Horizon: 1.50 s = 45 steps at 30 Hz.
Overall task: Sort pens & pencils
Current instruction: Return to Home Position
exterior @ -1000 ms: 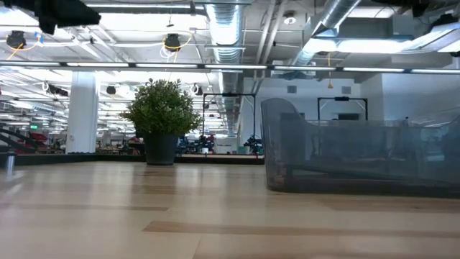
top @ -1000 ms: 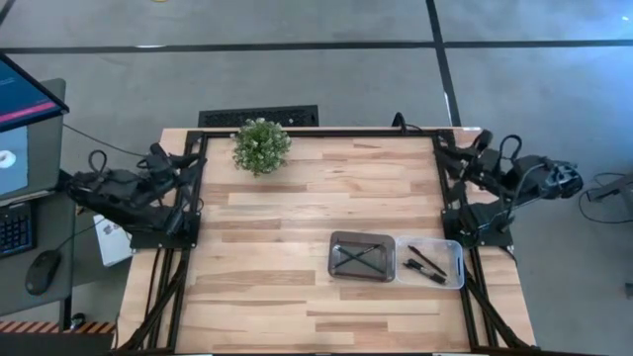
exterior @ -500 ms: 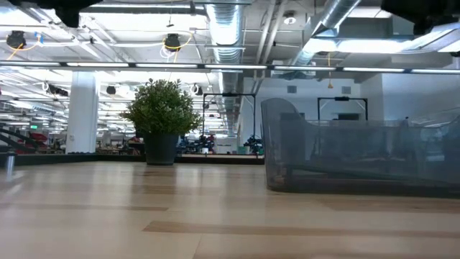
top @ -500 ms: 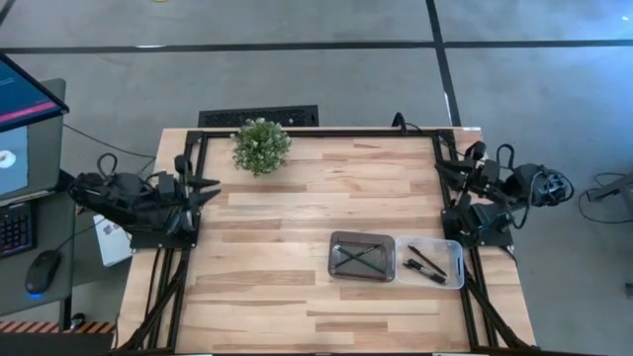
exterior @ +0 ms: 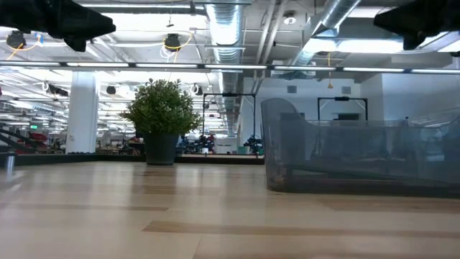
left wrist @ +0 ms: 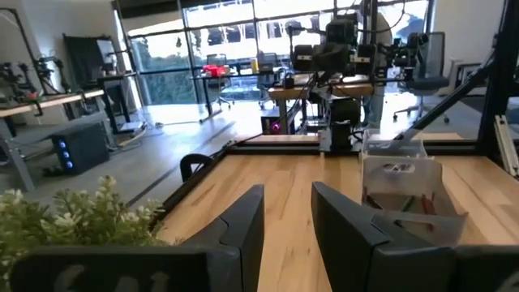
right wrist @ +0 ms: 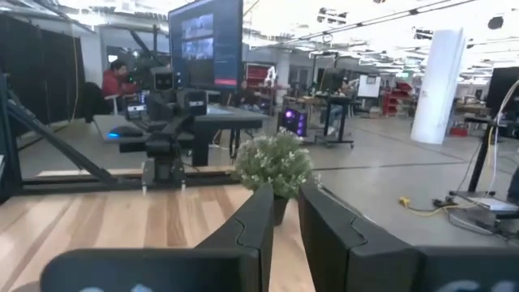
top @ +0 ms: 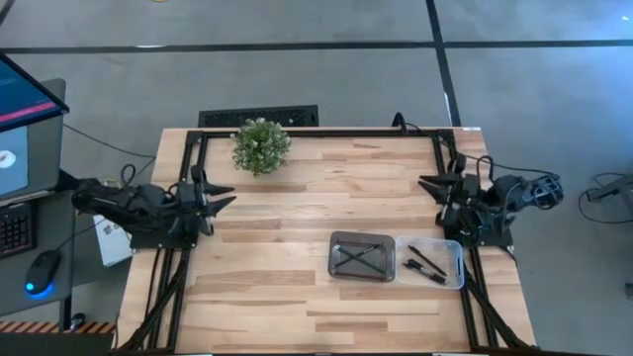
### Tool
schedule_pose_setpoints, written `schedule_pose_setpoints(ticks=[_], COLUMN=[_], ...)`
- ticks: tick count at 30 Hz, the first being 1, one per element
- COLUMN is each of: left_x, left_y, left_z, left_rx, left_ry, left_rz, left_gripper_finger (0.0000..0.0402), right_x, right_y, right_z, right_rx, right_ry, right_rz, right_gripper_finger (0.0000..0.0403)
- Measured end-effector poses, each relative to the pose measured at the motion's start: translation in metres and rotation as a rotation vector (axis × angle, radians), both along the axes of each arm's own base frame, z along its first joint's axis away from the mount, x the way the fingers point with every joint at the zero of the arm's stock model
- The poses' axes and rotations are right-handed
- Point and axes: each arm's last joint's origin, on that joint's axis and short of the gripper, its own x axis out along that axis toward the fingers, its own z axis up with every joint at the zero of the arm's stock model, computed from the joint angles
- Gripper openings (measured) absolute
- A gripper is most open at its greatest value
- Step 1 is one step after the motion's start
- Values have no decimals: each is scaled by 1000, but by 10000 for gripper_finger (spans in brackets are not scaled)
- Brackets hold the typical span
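Within the last moment both arms have been swung round from their folded pose; the left hand [top: 220, 194] is now held over the left edge of the table [top: 297, 218] and the right hand [top: 432, 184] over its right edge, each pointed inward with fingers slightly parted and nothing between them. The pencils [top: 358, 259] are seen crossed in the black tray [top: 362, 235]; the pens [top: 426, 261] lie in the clear bin [top: 459, 263] just beside it; the arms are just starting to reach out over the table.

Hidden contents
Low down, the black bin [exterior: 287, 147] is veiling its contents; overhead, the pencils [top: 360, 259] are looking too small for colour.
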Motion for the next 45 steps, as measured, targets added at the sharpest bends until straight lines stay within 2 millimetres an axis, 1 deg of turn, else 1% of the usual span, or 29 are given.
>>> schedule_pose_setpoints(ticks=[4, 7, 9, 12, 15, 19, 23, 25, 28, 33, 38, 42, 45], left_x=[1, 2, 2, 3, 4, 11, 16, 17, 19, 22, 22, 22, 22], left_y=[1, 2, 2, 3, 5, 6, 8, 9, 10, 10, 11, 11, 11], left_z=[-1, -3, -4, -5, -5, -21, -41, -46, -55, -68, -70, -71, -74], left_rx=[-12, -23, -30, -34, -40, -21, -16, -14, -29, -16, -25, -16, -7], left_ry=[10, 27, 36, 49, 41, -12, 4, 15, 12, 3, 20, 29, 69], left_rz=[-45, -81, -99, -103, -94, -75, -48, -38, -29, -78, -72, -82, -82], left_gripper_finger=[96, 96, 96, 96, 96, 96, 96, 96, 96, 96, 96, 96, 96], right_x=[6, 12, 13, 17, 18, 20, 21, 22, 24, 26, 29, 30, 30], right_y=[2, 5, 5, 7, 7, 8, 8, 8, 9, 10, 11, 12, 12], right_z=[-12, -24, -27, -37, -39, -44, -49, -50, -59, -66, -77, -76, -76], right_rx=[-2, -23, -22, -26, -12, -6, -11, -10, -14, -6, 6, 0, -10], right_ry=[4, 26, 17, 29, 22, 36, 51, 50, 63, 59, 44, 40, 43], right_rz=[3, 20, 24, 24, 25, 26, 26, 26, 25, 26, 28, 53, 55], right_gripper_finger=[82, 82, 82, 82, 82, 82, 82, 82, 82, 82, 82, 82, 82])
